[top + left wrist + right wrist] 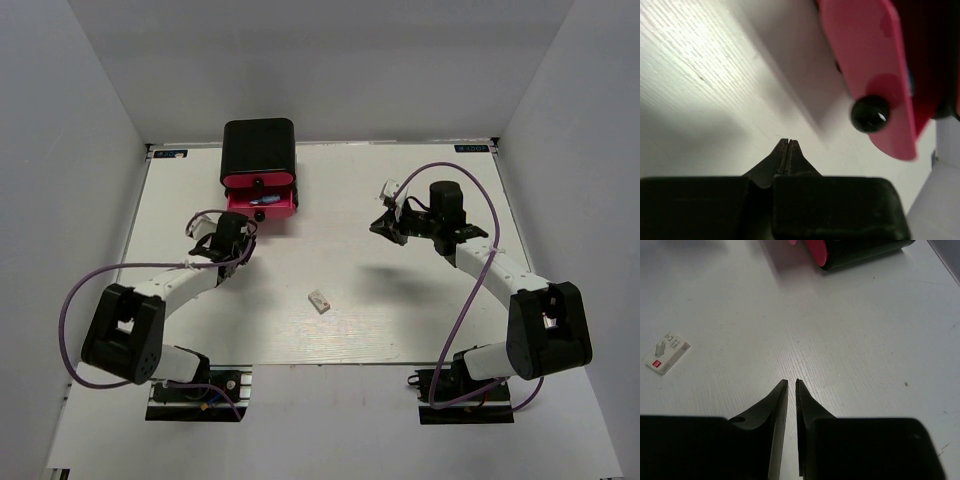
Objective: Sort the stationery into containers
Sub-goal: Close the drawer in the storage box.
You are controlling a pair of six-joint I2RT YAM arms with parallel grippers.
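The black rounded box (pixel 258 145) stands at the back, its pink drawers (pixel 262 204) facing me. The lowest drawer is pulled out and a blue piece (pixel 243 201) shows inside. In the left wrist view the pink drawer front (pixel 875 60) and its black knob (pixel 869 113) are close ahead to the right. My left gripper (pixel 243 226) (pixel 789 141) is shut and empty, just left of and in front of the open drawer. The small whitish-grey block (pixel 320 300) (pixel 667 352) lies alone mid-table. My right gripper (pixel 381 226) (pixel 791 382) is empty, its jaws all but closed, hovering right of the box (pixel 865 250). The other pieces are out of view.
White walls enclose the table (pixel 420 300) on the left, back and right. Purple cables loop from both arms. The arm bases sit at the near edge.
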